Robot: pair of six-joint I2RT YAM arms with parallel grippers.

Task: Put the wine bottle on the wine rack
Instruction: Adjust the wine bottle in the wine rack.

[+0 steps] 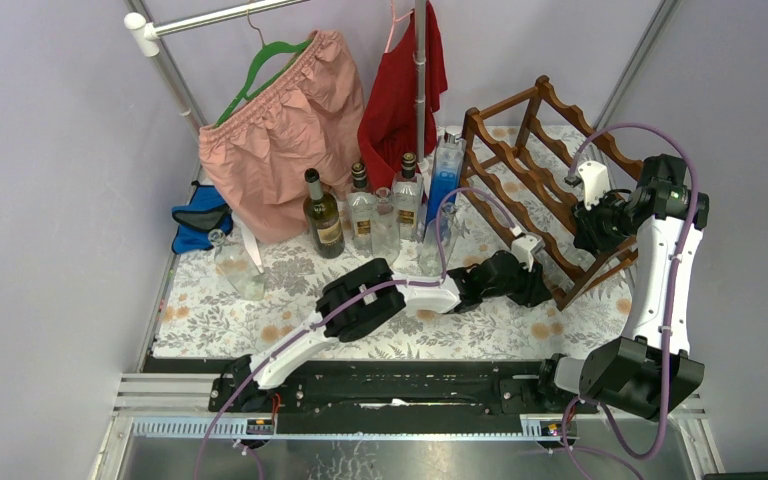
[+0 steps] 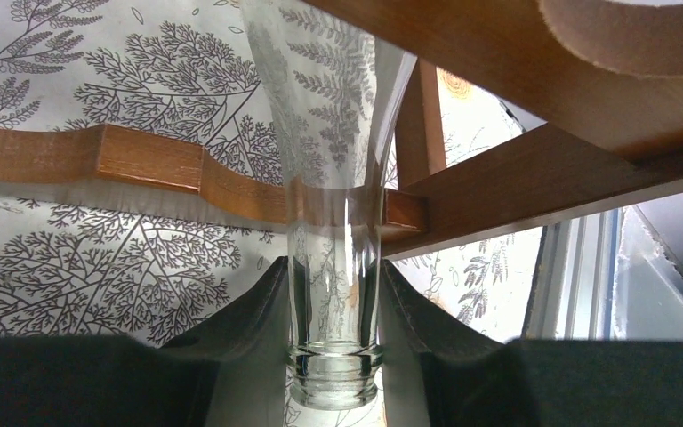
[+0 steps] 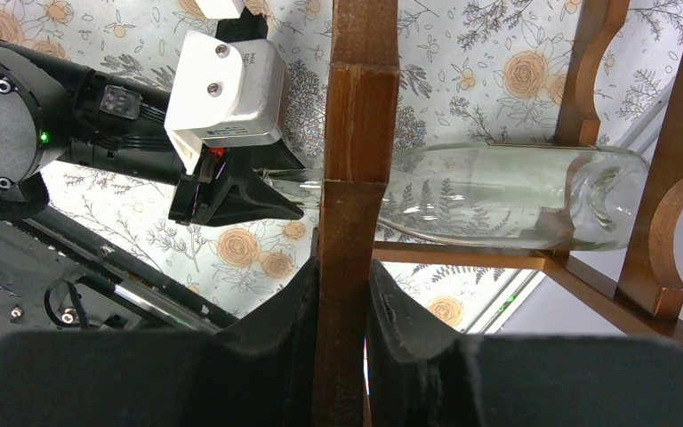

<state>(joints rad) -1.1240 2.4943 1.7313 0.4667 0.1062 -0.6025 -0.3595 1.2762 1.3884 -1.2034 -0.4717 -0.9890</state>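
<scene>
The left gripper [image 2: 333,298] sits at the near-left foot of the wine rack [image 1: 545,150], its fingers [image 2: 249,320] closed on the neck of the wine bottle [image 3: 498,200], which is clear glass. From the jaws the neck runs across the rack's lowest scalloped rail, beside a corner post. The right wrist view shows the bottle lying on its side inside the rack's bottom tier, just above the low cross bar. Its neck points out of the rack toward the left gripper, and its base is close to the scalloped rail on the opposite side. Whether the glass bears on the wood cannot be told.

The right gripper [image 3: 342,295] is at the rack's right end, higher up than the left one, clamped shut on one of the rack's scalloped wooden rails.

The rack stands on a flower-printed tablecloth [image 1: 260,320]. To the left of the rack and a little farther back is a row of standing bottles: a blue bottle [image 1: 446,175] just beside the rack, then clear bottles [image 1: 362,212], then a dark bottle [image 1: 324,215] farthest from it. Beyond these, behind the rack's left end, a red garment [image 1: 400,100] and pink shorts [image 1: 280,140] hang on hangers
</scene>
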